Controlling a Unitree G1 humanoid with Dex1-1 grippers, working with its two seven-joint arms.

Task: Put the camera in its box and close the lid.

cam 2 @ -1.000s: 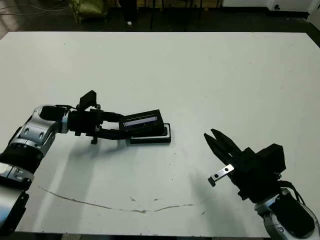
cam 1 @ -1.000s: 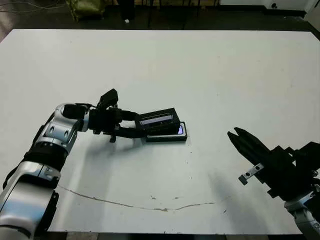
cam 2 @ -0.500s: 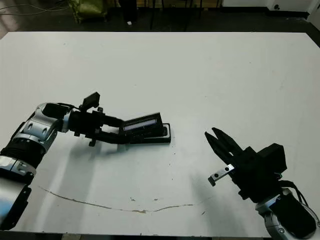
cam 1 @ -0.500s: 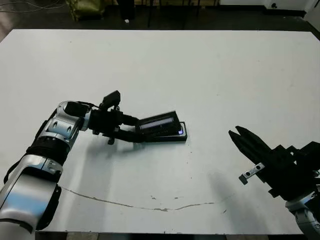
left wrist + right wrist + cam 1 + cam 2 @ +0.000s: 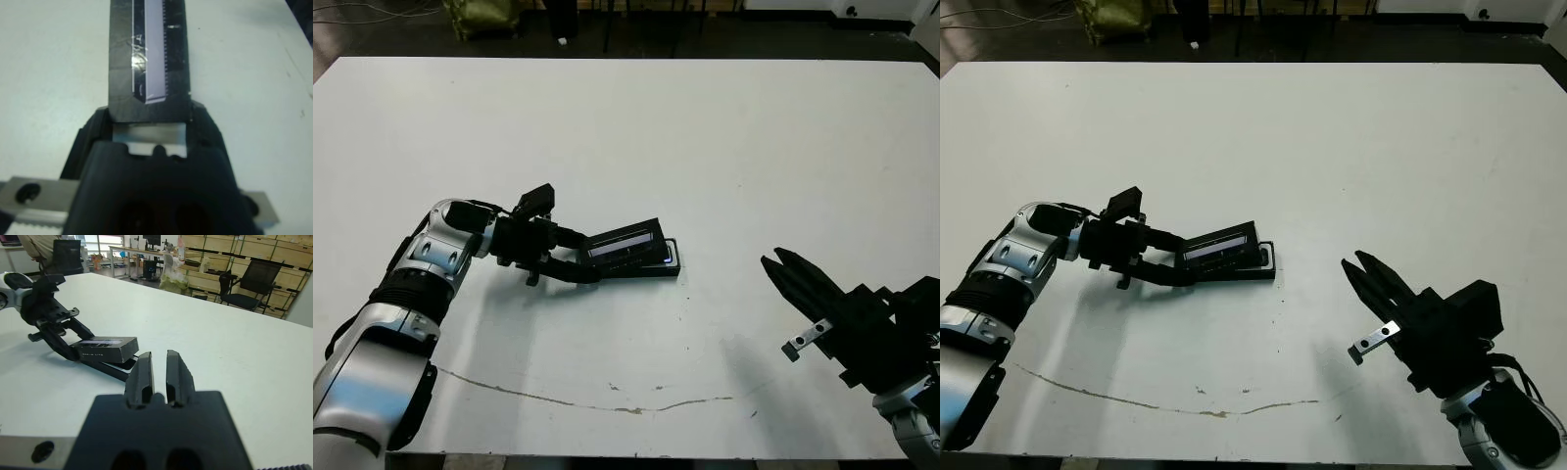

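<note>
Lid [image 5: 625, 242] has dropped over the last second: held at its left end by the left claw [image 5: 579, 257], it was tilted well above the box [image 5: 658, 266] and now slants lower, its right end close over the tray on the bench [image 5: 705, 137]. The camera [image 5: 668, 258] shows only as a bluish glint at the tray's far right corner, so it seems already seated. Closing looks nearly done; flattening the lid squarely onto the walls remains. The right claw [image 5: 1363, 271] waits well apart at near right, fingers nearly together and empty.
</note>
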